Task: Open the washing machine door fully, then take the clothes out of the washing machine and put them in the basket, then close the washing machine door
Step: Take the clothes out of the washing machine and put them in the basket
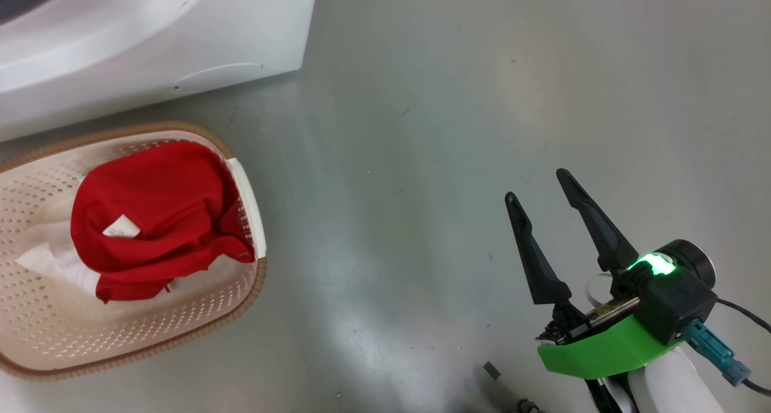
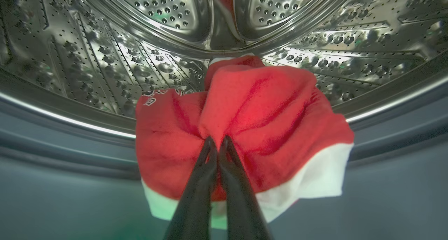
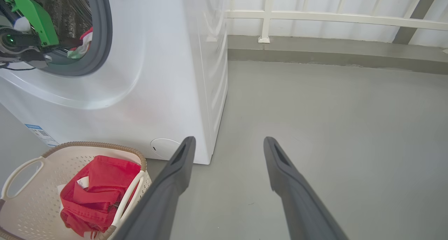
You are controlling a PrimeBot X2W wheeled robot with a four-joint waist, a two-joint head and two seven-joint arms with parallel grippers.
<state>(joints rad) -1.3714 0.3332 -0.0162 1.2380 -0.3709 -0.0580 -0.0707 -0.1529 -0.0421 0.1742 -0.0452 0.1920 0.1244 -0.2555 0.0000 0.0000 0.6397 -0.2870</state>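
Open grey floor [image 1: 409,190] between basket [image 1: 248,205] and spread right gripper [image 1: 537,185]

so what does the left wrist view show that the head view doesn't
Left wrist view: the left gripper shut on a white-edged red garment at the mouth of the steel drum. Head view: the basket holding another red garment, and the right gripper open above the floor. Shared: the washing machine, inside versus outside, and one red garment each.

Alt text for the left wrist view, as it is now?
The left tool, shut, pinches a bunched red garment with a white hem at the mouth of the perforated steel drum; grey rubber gasket runs below.
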